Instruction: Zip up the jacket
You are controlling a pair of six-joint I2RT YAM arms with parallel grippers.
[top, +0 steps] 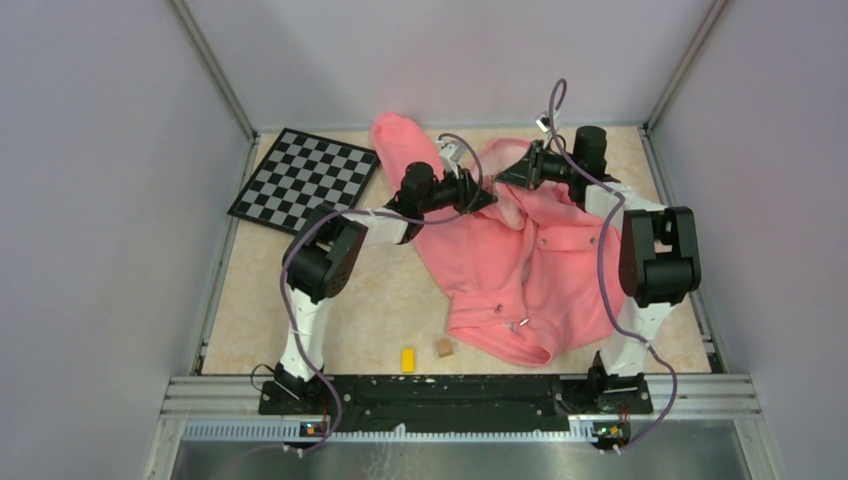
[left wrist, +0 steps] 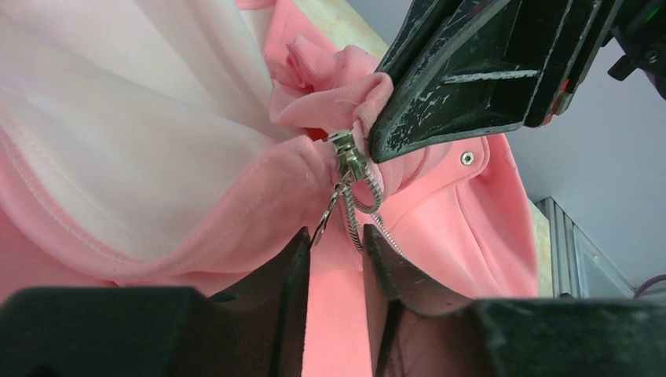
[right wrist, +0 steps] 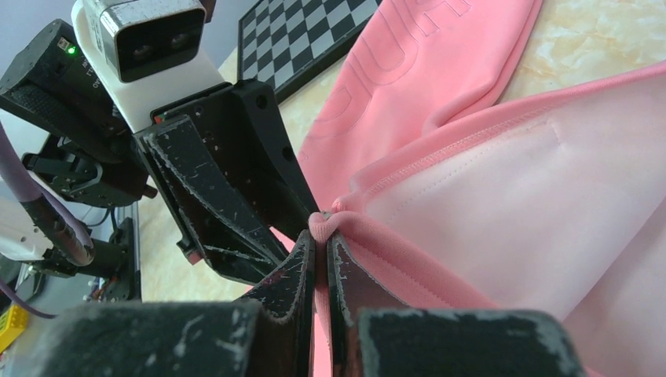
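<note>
The salmon-pink jacket (top: pixel 520 260) lies crumpled at the table's centre right, its paler lining (left wrist: pixel 118 118) turned up. My right gripper (right wrist: pixel 320 236) is shut on a fold of the jacket's edge (right wrist: pixel 471 236), right beside the metal zipper slider (left wrist: pixel 345 153). My left gripper (left wrist: pixel 336 243) faces it tip to tip with its jaws narrowly apart. The ring-shaped pull (left wrist: pixel 326 216) hangs at its left fingertip and a loop of zipper chain (left wrist: pixel 363 206) at the right one, neither clamped. In the top view both grippers, left (top: pixel 490 200) and right (top: pixel 503 180), meet at the jacket's far end.
A checkerboard (top: pixel 305 178) lies at the far left. A small yellow block (top: pixel 408 359) and a wooden cube (top: pixel 444 348) sit near the front edge, left of the jacket. Walls close in the table on three sides.
</note>
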